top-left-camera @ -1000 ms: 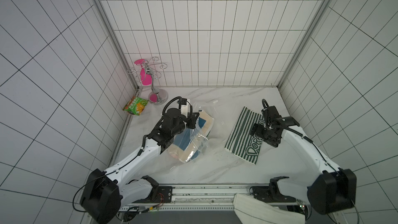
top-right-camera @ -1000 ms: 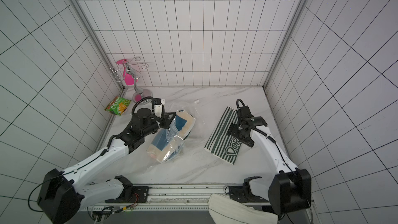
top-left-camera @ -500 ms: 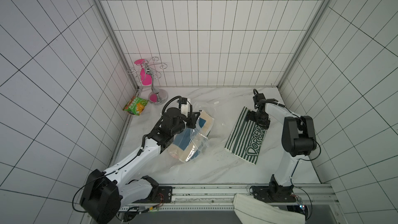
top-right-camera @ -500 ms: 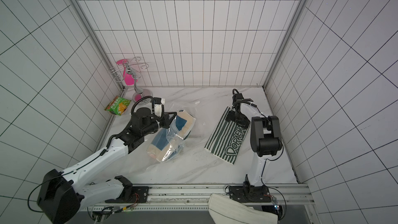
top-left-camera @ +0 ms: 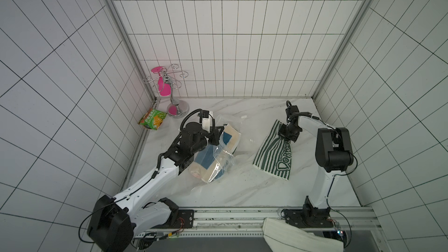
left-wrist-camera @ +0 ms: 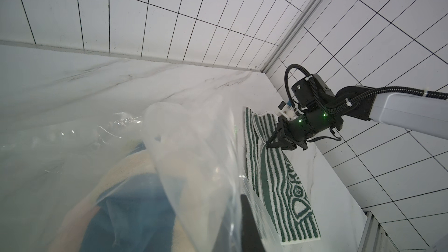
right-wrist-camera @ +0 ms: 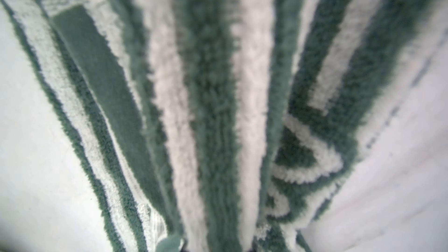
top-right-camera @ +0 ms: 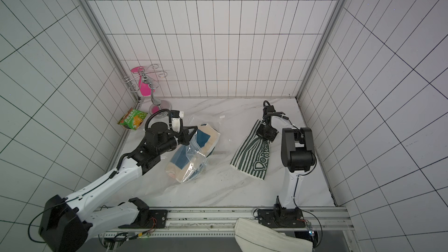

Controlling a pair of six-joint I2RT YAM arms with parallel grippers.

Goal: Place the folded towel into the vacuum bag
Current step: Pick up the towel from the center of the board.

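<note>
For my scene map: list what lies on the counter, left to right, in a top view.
snack packet → chrome stand → vacuum bag → striped towel

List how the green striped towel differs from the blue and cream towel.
The green striped towel is green and white with lettering; the blue and cream towel shows plain colour blocks. The green striped towel lies long and flat on the table; the blue and cream towel is a thicker bundle inside the vacuum bag. The right gripper pinches the striped one; the left gripper grips bag film over the blue one. Both are folded towels.
</note>
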